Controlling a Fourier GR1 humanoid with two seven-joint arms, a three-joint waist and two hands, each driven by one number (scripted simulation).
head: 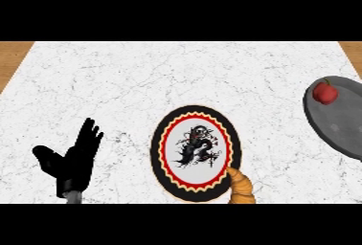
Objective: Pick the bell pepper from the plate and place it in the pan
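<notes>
At lower left, left hand (71, 160) fingers (89, 136) straight, empty.

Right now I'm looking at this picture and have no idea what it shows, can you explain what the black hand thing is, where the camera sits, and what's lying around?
The camera sits where the robot's head would be, looking steeply down at a white marble counter. The black shape at lower left is the left robot hand, open with fingers up, resting and holding nothing. The right robot hand does not show.

In the middle lies a round plate with a black and red rim and a dark drawing at its centre. Nothing sits on it. An orange-brown croissant lies against its lower right edge.

At the right edge is a grey pan, partly cut off. A red bell pepper lies inside it, near the upper left of the pan. So the pepper is already in the pan.
</notes>
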